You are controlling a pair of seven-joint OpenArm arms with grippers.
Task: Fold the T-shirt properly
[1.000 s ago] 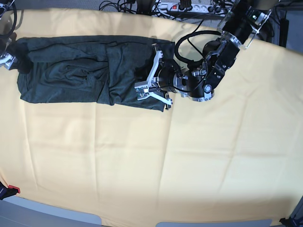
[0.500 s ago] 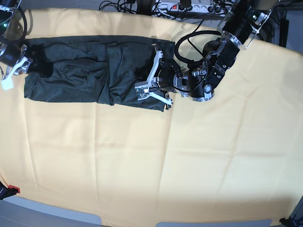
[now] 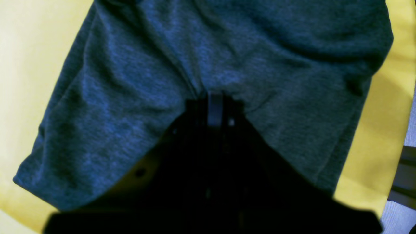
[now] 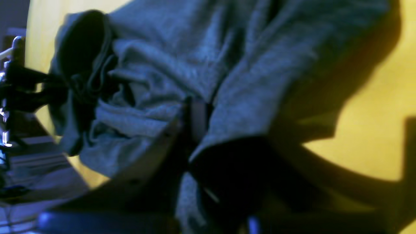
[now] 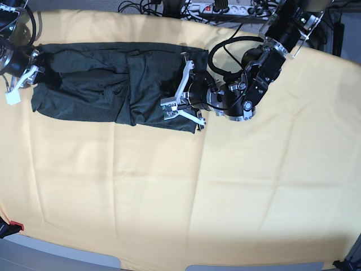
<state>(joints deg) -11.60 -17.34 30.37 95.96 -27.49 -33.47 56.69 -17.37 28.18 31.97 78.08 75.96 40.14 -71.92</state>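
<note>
Base view: shirt (image 5: 113, 84) lying folded into a long dark band across the far part of the yellow cloth (image 5: 186, 192), from about 9 to 12 o'clock. At the band's 3 o'clock end, left gripper (image 5: 174, 86) raised above the table, jaws closed together. At the 9 o'clock end, right gripper (image 5: 35, 73) at the shirt's edge, jaws drawn narrow on the fabric there. Cables and a power strip (image 5: 223, 8) beyond the cloth at 12 o'clock.

Left wrist view: shirt (image 3: 208, 55) filling the frame from 9 through 12 to 3 o'clock, smooth heathered knit with soft creases. Left gripper (image 3: 214, 97) at centre, dark, jaws together, small puckers in the fabric fanning out from its tip. Yellow cloth (image 3: 22, 65) showing at 9 and 4 o'clock.

Right wrist view: blurred. Shirt (image 4: 247, 65) bunched and rumpled, lifted in loose folds from 9 to 1 o'clock. Right gripper (image 4: 196, 117) at centre, jaws closed narrow with an edge of fabric caught between them. Cloth (image 4: 373, 130) at 3 o'clock, shadowed.
</note>
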